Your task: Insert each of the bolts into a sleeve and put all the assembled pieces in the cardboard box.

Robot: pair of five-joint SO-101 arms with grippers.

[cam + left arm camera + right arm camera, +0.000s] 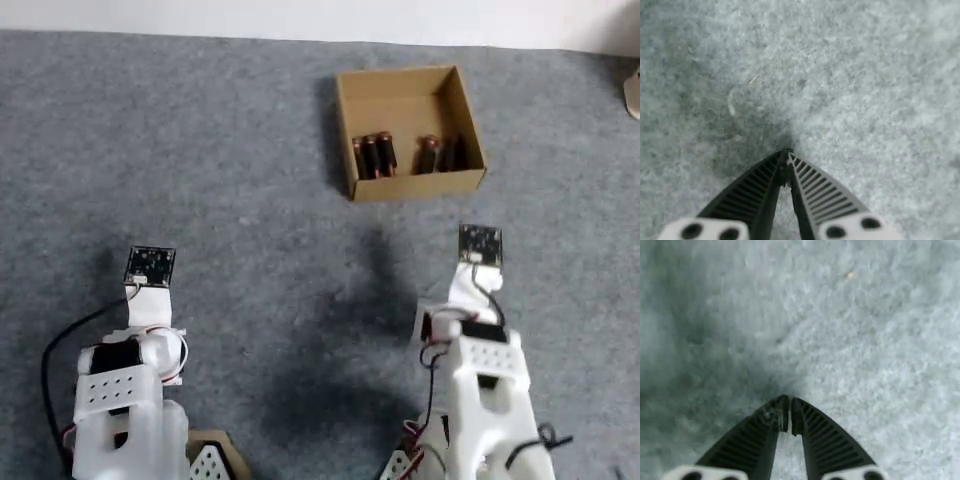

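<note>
On the side of the table farthest from the open-topped square brown cardboard box, two white plastic arms stand on the grey felt-like table cover. One white arm sits well apart from the box, off beyond its left-hand corner as the high view shows it. The other white arm sits closer, roughly in line with the box's right-hand wall. Which arm is left and which is right cannot be told from the wrist views. Each carries a small black circuit board at its forward end, on the box side.

Left gripper: black ribbed fingers closed, tips meeting, nothing between them, felt directly beneath.

Right gripper: black ribbed fingers closed to a thin slit, tips together, nothing held. Felt beneath, with a darker shadow to one side.

Box: upright, open face up, well apart from both arms. Inside, dark coppery cylindrical pieces lie against the wall nearest the arms. One cluster is by the left-hand corner, a second cluster toward the right-hand corner. Count per cluster not readable, nor whether each piece is a bolt seated in a sleeve.
</note>
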